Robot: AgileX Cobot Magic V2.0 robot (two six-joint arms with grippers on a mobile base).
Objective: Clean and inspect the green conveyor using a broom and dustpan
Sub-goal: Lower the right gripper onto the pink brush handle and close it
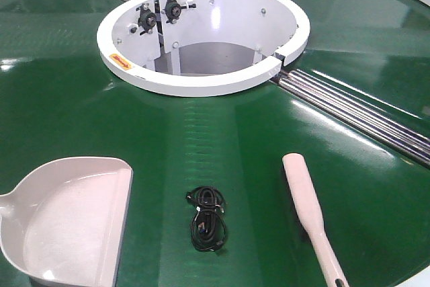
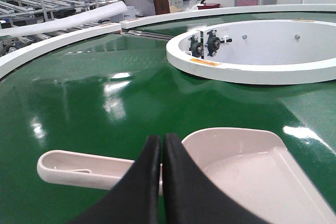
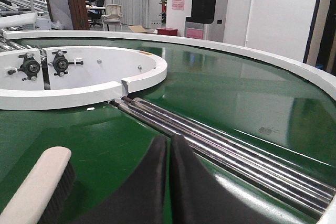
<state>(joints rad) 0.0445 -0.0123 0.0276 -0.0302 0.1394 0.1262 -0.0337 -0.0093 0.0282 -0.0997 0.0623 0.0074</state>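
Stage: nothing is picked up yet, as I judge it; both tools lie loose on the large glossy dark-green circular conveyor [image 1: 67,99].
Left jaws: my left gripper [image 2: 161,141] has its black jaws pressed together, holding nothing.
Right jaws: my right gripper [image 3: 169,142] is likewise pinched closed and empty.
Dustpan: the wide pale pink-beige plastic dustpan [image 2: 236,169] lies flat just beyond the left jaws. Its long axis runs across the left wrist frame, handle to the lower left and pan to the lower right. The jaws line up about where handle meets pan.
Broom: the long pale pink-beige plastic hand broom [image 1: 306,196] sits at the lower right of the front frame, head toward the centre, thin handle running to the bottom edge. In the right wrist frame its head shows at the lower left, just beside the jaws.
Nearer arm: left for the dustpan, right for the broom, I reckon.
Next move: I would have to open each pair of jaws before closing on a handle.
Counts: one dustpan, one broom, one coiled black cable [image 1: 207,220] between them, one white ring-shaped central hub [image 1: 201,87], two chrome roller strips [image 1: 356,112] in view.
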